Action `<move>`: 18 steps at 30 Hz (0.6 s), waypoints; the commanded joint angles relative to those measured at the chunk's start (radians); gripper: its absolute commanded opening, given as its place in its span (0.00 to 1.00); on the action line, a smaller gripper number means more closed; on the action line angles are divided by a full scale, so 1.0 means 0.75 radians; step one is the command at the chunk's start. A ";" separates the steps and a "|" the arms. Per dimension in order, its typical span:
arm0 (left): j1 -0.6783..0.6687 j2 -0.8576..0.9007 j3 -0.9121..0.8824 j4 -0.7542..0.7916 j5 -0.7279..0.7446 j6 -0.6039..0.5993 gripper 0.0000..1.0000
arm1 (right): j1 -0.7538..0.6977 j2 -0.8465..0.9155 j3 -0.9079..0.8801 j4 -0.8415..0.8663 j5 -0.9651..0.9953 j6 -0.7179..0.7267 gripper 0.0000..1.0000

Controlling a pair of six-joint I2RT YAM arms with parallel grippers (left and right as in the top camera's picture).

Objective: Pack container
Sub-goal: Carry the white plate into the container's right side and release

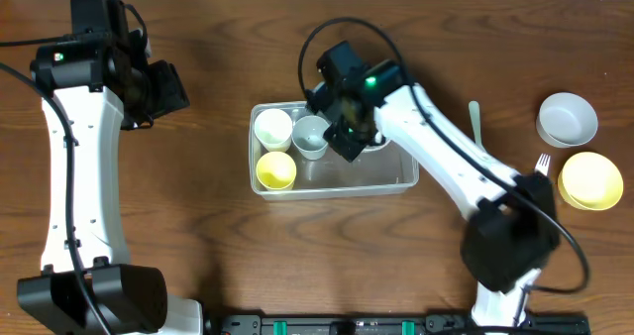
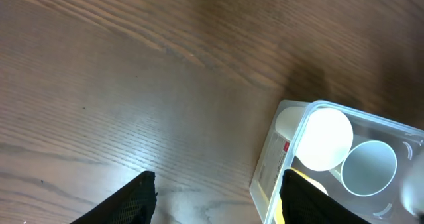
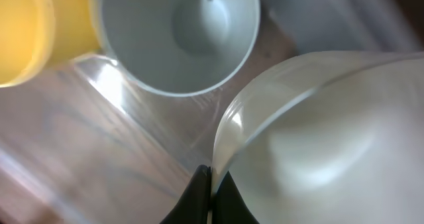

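Observation:
The clear plastic container (image 1: pixel 398 187) lies mid-table and holds a white cup (image 1: pixel 272 128), a yellow cup (image 1: pixel 276 169) and a grey cup (image 1: pixel 310 135). My right gripper (image 1: pixel 349 127) hovers over its middle. In the right wrist view the right gripper (image 3: pixel 211 184) is shut on the thin rim of a pale white bowl (image 3: pixel 331 131), beside the grey cup (image 3: pixel 185 32) and the yellow cup (image 3: pixel 26 32). My left gripper (image 1: pixel 168 89) is open and empty, left of the container; in the left wrist view the left gripper (image 2: pixel 218 184) sits by the container's corner (image 2: pixel 271 164).
A grey-white bowl (image 1: pixel 567 118) and a yellow bowl (image 1: pixel 590 180) stand at the far right, with a white fork (image 1: pixel 542 164) beside them. A pale utensil (image 1: pixel 475 122) lies right of the container. The right arm reaches across the container's right end.

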 commanded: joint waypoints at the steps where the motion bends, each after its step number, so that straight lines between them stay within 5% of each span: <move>1: 0.004 0.001 -0.009 -0.004 -0.007 -0.012 0.61 | -0.006 0.069 -0.008 -0.003 0.020 0.014 0.01; 9: 0.004 0.001 -0.009 -0.004 -0.007 -0.012 0.61 | -0.071 0.121 -0.008 0.009 0.020 0.048 0.02; 13: 0.004 0.001 -0.009 -0.005 -0.007 -0.012 0.61 | -0.098 0.121 -0.008 0.003 0.019 0.048 0.33; 18: 0.004 0.001 -0.009 -0.005 -0.007 -0.012 0.61 | -0.098 0.119 -0.007 -0.011 0.019 0.047 0.45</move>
